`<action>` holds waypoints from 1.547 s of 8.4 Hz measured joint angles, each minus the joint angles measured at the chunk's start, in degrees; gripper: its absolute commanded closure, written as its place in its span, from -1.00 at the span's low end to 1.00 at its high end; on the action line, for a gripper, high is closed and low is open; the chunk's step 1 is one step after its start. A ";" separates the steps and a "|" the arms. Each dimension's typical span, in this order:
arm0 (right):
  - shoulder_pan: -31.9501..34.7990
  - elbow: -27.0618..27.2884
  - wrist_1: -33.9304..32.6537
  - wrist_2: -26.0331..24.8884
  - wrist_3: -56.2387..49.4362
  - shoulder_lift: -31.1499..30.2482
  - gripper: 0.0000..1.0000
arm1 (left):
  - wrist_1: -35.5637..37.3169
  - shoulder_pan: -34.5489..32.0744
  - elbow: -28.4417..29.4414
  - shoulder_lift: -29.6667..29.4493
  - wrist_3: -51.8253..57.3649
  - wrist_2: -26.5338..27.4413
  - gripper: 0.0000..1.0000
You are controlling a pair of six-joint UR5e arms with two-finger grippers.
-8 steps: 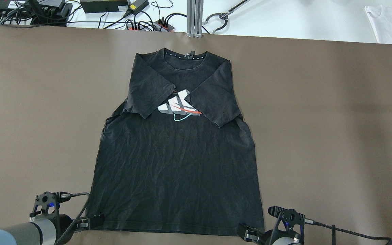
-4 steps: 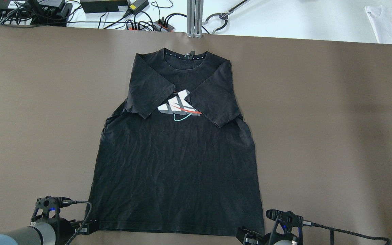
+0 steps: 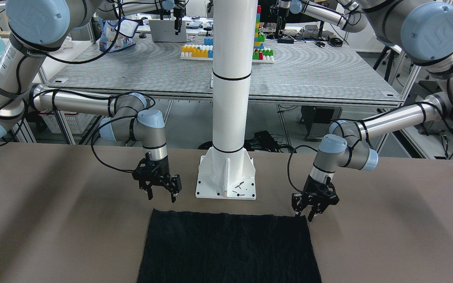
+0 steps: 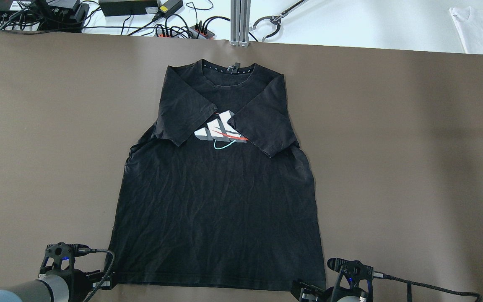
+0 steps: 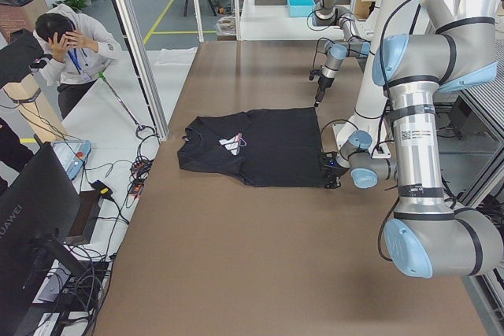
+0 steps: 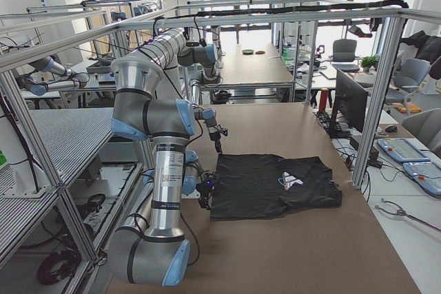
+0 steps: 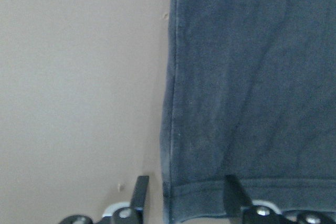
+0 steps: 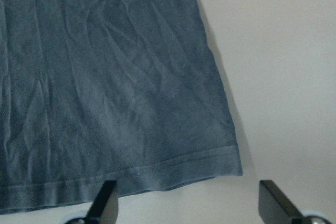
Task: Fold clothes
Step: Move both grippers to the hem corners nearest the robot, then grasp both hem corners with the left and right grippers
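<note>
Now, your left gripper [image 7: 185,183] straddles a hem corner of the black T-shirt [image 4: 218,209] — right gripper [image 8: 187,184] just short, both spread.

Left hand [image 3: 303,212], right hand [image 3: 161,195] agape.

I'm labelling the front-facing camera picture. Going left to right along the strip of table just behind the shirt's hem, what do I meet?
right gripper → white pillar's base plate → left gripper
</note>
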 measured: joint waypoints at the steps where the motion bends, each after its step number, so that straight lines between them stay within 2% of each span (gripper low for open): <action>1: 0.00 0.02 0.00 0.00 -0.02 0.00 -0.89 | 0.00 0.03 -0.07 0.00 0.51 -0.03 -0.02; 2: 0.00 0.02 0.00 0.00 -0.05 0.00 -0.89 | 0.00 0.06 -0.10 0.00 0.81 -0.06 -0.01; 3: 0.00 0.03 0.00 0.00 -0.05 0.00 -0.89 | 0.00 0.10 -0.09 -0.01 1.04 -0.10 0.14; 4: 0.00 0.03 0.00 0.00 -0.03 0.01 -0.89 | 0.00 0.12 -0.10 0.00 1.17 -0.14 0.70; 5: 0.00 0.03 0.00 0.00 -0.01 0.05 -0.89 | 0.00 0.13 -0.12 -0.01 1.23 -0.16 1.00; 10: 0.06 -0.17 0.00 0.27 -0.61 -0.22 -0.89 | 0.00 0.18 -0.48 0.07 3.25 -0.41 1.00; 13: -0.03 -0.74 -0.02 0.42 -5.29 -0.68 -0.85 | 0.00 0.16 -0.47 0.06 3.46 -0.43 1.00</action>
